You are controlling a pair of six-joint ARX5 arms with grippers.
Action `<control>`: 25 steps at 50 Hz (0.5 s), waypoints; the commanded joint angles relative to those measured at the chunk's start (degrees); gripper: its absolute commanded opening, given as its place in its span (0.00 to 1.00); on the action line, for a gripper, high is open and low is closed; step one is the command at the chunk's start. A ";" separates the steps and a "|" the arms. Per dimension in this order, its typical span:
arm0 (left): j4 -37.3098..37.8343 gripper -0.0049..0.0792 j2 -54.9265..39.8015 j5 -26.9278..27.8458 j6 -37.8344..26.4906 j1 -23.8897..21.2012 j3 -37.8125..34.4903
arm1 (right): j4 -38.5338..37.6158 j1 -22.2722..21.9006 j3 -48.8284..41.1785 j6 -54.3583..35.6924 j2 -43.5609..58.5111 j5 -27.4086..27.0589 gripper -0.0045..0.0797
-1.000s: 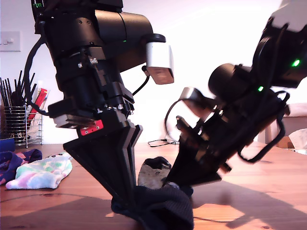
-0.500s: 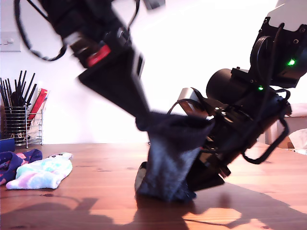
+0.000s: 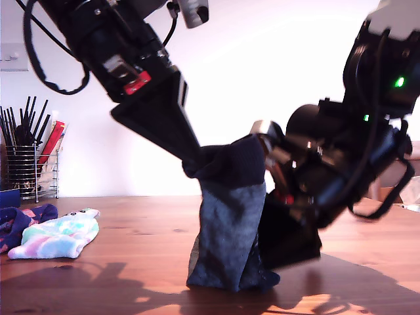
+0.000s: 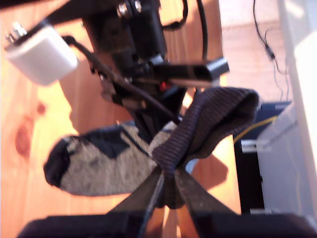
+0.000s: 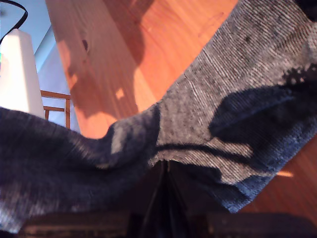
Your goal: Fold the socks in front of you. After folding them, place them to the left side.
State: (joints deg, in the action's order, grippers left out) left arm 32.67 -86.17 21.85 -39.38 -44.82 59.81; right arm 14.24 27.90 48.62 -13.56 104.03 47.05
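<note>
Exterior view's far left: wire holder (image 3: 23, 174) of dark sticks at the back of the counter (image 3: 131, 259). In front of it lies the navy-purple sock (image 3: 20, 220), flat. The tie-dye sock (image 3: 58, 236) touches it on the exterior view's right side. Both rest on the wood, well apart from the arms.

Centre: the first end effector (image 3: 195, 163) reaches down from the exterior view's upper left. Its fingers are narrowed to a pinch on the cuff of the dark sock (image 3: 226, 230). The sock hangs from that pinch as an upright column, with its lower end on the counter.

The first wrist view adds what the exterior view hides. The first end effector (image 4: 167, 176) is clamped tight on the ribbed cuff, and the cuff mouth gapes open beyond it. Below, the rest of the dark sock (image 4: 94, 163), grey with a dark toe, lies on the wood. One sock or two layered: cannot tell.

Exterior view's right: the other arm leans in low, its black wedge just behind the sock's middle. Its tips are hidden there by fabric.

The second wrist view supplies them. The second end effector (image 5: 163, 166) is closed on a fold of the sock, dark knit to one side and heathered grey to the other. Bare counter shows beyond.
</note>
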 commanded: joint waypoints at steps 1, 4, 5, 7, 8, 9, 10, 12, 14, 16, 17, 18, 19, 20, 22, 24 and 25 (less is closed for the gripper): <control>-0.83 0.03 -1.75 0.42 0.33 0.48 -0.83 | -0.09 0.44 -0.85 -0.15 -3.52 -0.33 0.04; -0.85 0.03 -2.25 0.42 0.35 0.63 -0.83 | 0.22 0.17 -0.85 -0.09 -4.83 -1.79 0.04; -0.81 0.03 -2.40 0.42 0.35 0.66 -0.83 | 0.28 0.07 -0.85 0.00 -5.27 -2.38 0.04; -0.57 0.03 -2.60 0.44 0.35 0.77 -0.83 | 0.46 -0.15 -0.85 0.04 -5.99 -3.56 0.04; -0.57 0.03 -2.75 0.44 0.35 0.81 -0.83 | 0.52 -0.28 -0.85 0.04 -6.34 -4.02 0.04; -0.57 0.03 -2.80 0.44 0.35 0.83 -0.83 | 0.63 -0.33 -0.85 0.04 -6.67 -4.46 0.04; -0.57 0.03 -2.86 0.42 0.35 0.85 -0.83 | 0.72 -0.39 -0.85 0.04 -6.75 -4.83 0.04; -0.59 0.03 -2.91 0.39 0.35 0.87 -0.83 | 1.09 -0.68 -0.85 0.04 -7.21 -5.79 0.04; -0.70 0.03 -2.91 0.42 0.35 0.96 -0.83 | 1.79 -0.92 -0.85 0.00 -7.43 -6.64 0.04; -0.72 0.03 -2.91 0.39 0.33 1.07 -0.83 | 2.38 -1.11 -0.85 0.00 -7.45 -8.00 0.04; -0.79 0.03 -2.91 0.39 0.33 1.16 -0.83 | 2.82 -1.22 -0.85 0.00 -7.45 -8.85 0.04; -0.79 0.03 -2.91 0.42 0.33 1.27 -0.83 | 3.04 -1.31 -0.85 -0.02 -7.48 -9.60 0.04; -0.81 0.03 -2.91 0.42 0.33 1.42 -0.83 | 3.34 -1.44 -0.85 0.00 -7.48 -10.21 0.04; -0.81 0.03 -2.91 0.39 0.33 1.57 -0.83 | 3.58 -1.53 -0.85 0.00 -7.48 -10.80 0.04; -0.90 0.03 -2.99 0.39 0.35 1.92 -0.83 | 3.87 -1.79 -0.83 -0.02 -7.52 -11.80 0.06; -1.05 0.03 -3.10 0.39 0.35 2.38 -0.83 | 3.91 -2.12 -0.81 0.00 -7.67 -12.09 0.09; -1.07 0.03 -3.10 0.39 0.35 2.58 -0.83 | 4.13 -2.29 -0.68 0.00 -7.78 -11.96 0.11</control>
State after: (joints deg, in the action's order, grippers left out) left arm 32.08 -88.03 22.06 -39.31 -42.96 59.81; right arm 18.22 26.11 48.62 -13.52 96.27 35.18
